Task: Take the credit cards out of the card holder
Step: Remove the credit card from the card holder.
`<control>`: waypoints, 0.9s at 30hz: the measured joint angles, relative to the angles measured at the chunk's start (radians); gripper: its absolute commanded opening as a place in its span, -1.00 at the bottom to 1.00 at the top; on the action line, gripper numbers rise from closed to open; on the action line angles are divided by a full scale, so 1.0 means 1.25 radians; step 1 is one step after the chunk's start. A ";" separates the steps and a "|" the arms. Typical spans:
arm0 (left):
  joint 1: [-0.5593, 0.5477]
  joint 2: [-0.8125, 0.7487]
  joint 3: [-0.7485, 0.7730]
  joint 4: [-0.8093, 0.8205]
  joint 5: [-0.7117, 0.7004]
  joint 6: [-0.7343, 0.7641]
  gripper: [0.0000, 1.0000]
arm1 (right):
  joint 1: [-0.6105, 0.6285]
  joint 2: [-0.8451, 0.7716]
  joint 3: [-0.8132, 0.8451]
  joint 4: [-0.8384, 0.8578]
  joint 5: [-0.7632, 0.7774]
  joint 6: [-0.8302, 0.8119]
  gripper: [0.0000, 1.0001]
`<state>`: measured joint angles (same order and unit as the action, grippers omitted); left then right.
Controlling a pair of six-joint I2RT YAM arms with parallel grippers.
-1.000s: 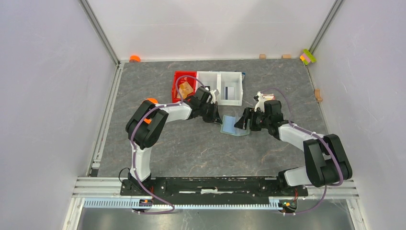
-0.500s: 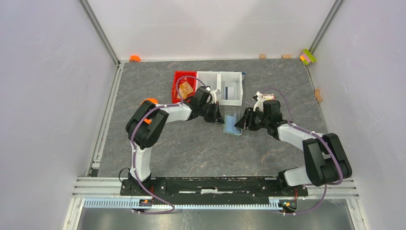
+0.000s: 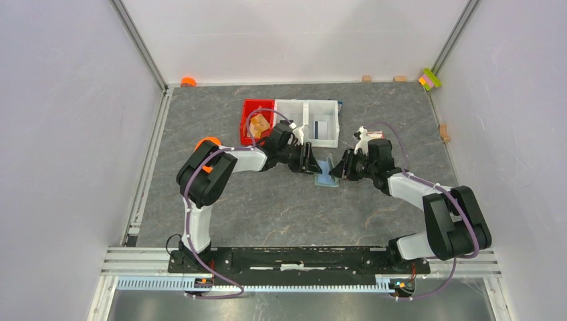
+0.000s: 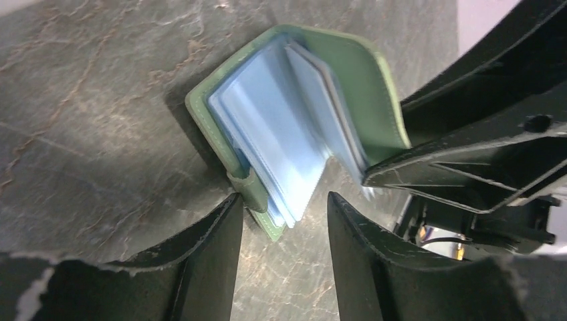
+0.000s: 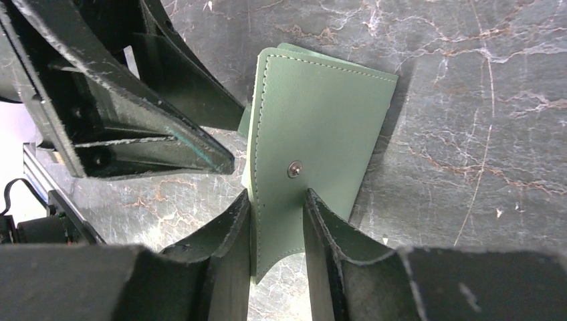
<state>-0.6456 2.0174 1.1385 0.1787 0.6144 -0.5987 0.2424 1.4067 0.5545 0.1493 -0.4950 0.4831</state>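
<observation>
The holder [image 3: 325, 176] lies on the counter [image 3: 267, 207] between the two tools, half open with its cover [image 4: 364, 80] lifted. The right tool [image 5: 277, 224] pinches that cover by its edge. The left tool [image 4: 281, 224] is spread, a finger on either side of the holder's near edge, gripping nothing. Pale blue leaves [image 4: 281, 144] fan out inside. I cannot tell which are cards and which are pockets.

The step in hand looks like picking a card from the fan. To do it well, the right tool should hold the cover up and steady so the leaves stay apart. The left should aim past the green rim, close on one leaf edge only, and draw along the pocket's line so the holder does not drag.
</observation>
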 measured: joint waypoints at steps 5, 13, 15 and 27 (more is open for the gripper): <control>0.001 0.004 -0.009 0.069 0.043 -0.038 0.04 | -0.001 0.000 -0.013 0.025 -0.001 0.008 -0.38; 0.002 0.014 -0.017 0.141 0.083 -0.069 -0.11 | -0.001 0.000 -0.026 0.048 0.000 0.016 -0.46; 0.002 0.017 -0.017 0.138 0.082 -0.070 -0.18 | -0.001 -0.001 -0.026 0.045 0.003 0.014 -0.44; 0.002 0.019 -0.017 0.115 0.076 -0.068 -0.76 | -0.005 -0.066 -0.026 -0.053 0.098 -0.042 0.76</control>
<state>-0.6430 2.0407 1.1172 0.3222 0.7090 -0.6834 0.2363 1.3247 0.5220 0.0834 -0.3729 0.4305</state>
